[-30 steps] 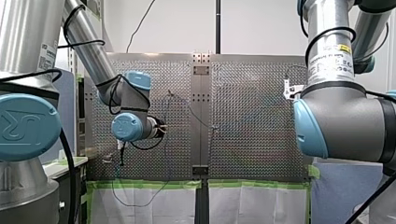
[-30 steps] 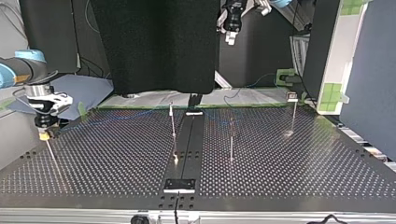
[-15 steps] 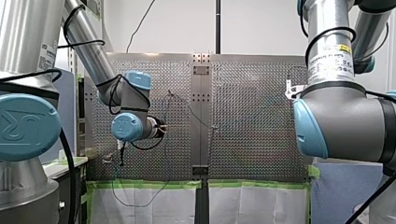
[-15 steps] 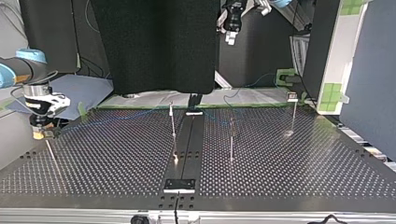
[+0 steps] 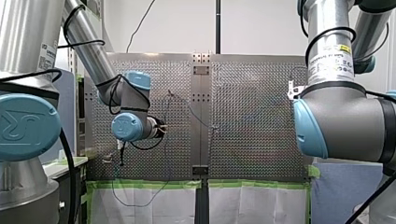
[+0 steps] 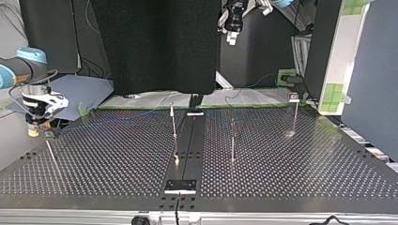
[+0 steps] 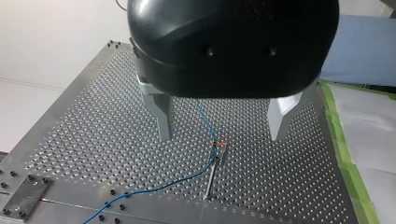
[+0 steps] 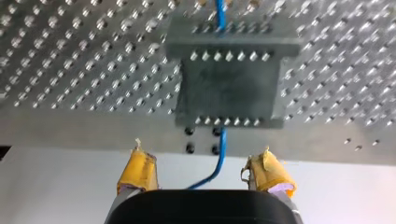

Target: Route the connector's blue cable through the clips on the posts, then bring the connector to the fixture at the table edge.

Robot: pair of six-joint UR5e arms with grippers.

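Both grippers open over the perforated table, with the blue cable strung across it.

In the right wrist view, the yellow pads (image 8: 137, 169) of my right gripper (image 8: 203, 173) stand apart. The blue cable (image 8: 221, 144) rises between them and touches neither. Just beyond, at the table (image 8: 70, 70) edge, the cable passes a dark block (image 8: 229, 84) with rows of pins and shows again on its far side. Whether the connector sits in that block I cannot tell. In the left wrist view, my left gripper (image 7: 221, 136) hangs well above the table with its metal fingers (image 7: 163, 116) wide apart and holding nothing. Below and between them stands a thin post (image 7: 212, 173) topped by an orange clip (image 7: 220, 143). The cable meets the post at that clip and trails away across the holes on both sides.
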